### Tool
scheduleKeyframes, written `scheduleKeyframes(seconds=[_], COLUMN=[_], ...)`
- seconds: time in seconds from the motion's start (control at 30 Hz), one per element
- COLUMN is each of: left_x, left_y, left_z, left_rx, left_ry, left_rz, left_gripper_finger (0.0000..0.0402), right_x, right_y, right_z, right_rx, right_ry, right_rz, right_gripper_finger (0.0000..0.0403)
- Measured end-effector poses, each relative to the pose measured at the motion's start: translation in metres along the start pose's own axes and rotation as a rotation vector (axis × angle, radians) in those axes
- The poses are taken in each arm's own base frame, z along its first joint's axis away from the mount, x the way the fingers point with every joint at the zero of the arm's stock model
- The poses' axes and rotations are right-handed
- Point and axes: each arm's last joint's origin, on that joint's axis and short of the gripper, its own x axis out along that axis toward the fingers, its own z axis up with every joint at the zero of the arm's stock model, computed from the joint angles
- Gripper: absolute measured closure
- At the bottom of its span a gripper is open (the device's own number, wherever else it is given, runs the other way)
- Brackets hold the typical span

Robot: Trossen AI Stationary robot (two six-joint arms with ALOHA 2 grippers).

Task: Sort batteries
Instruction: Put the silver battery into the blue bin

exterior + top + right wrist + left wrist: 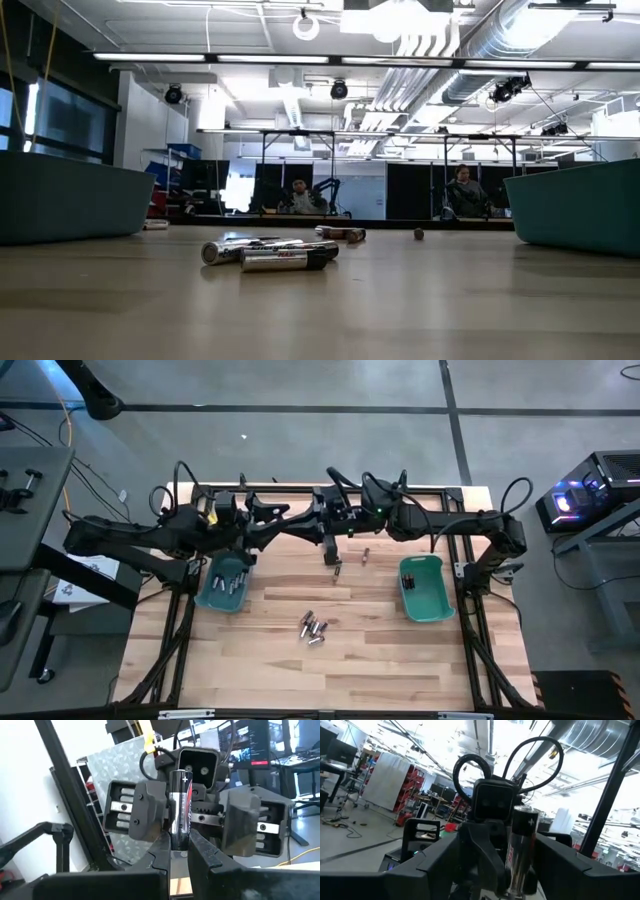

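Our right pincer (180, 845) is clamped narrow on one end of a dark battery (181, 800). The rest of the cell sticks up above the fingertips, with the plus end free. This is the relation that counts for the next move: the battery's long axis stands upright, crosswise to the right pincer's fingers, in the mouth of our left pincer (194, 817).

The left pincer faces it head-on and stands wide. Its two fingers (145, 810) flank the cell, one on each side, and we see neither touching it. The cell's axis crosses the gap between those fingers at a right angle. We judge that only the right pincer carries it, so the cell can draw straight back out of that mouth without snagging.

Both pincers meet in the air over the back of the desk (300, 680).

Below them, two stray cells (366, 553) lie on the wood. Farther forward is a small loose heap (313, 627).

The right bin (422, 588) sits below and to the carrying arm's own side, so it is the nearer one for that arm. The left bin (222, 585) lies on the far side of the left pincer, under the left arm.
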Motion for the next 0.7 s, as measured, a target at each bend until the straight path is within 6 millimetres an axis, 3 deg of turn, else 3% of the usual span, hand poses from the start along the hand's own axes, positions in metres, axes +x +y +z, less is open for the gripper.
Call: scheduleKeyframes(seconds=[0.43, 0.7], left_x=[-0.0039, -0.004], left_y=[-0.002, -0.0017], left_z=[0.0034, 0.0031], left_rx=[0.029, 0.07], left_ry=[0.026, 0.031], left_rz=[-0.076, -0.076], left_gripper_finger=[0.0246, 0.0331], right_x=[0.0003, 0.0003], right_y=[0.001, 0.0014], right_z=[0.0009, 0.001], right_rx=[0.033, 0.032], right_ry=[-0.029, -0.028], right_rz=[-0.058, -0.049], right_gripper_finger=[0.0382, 0.0382])
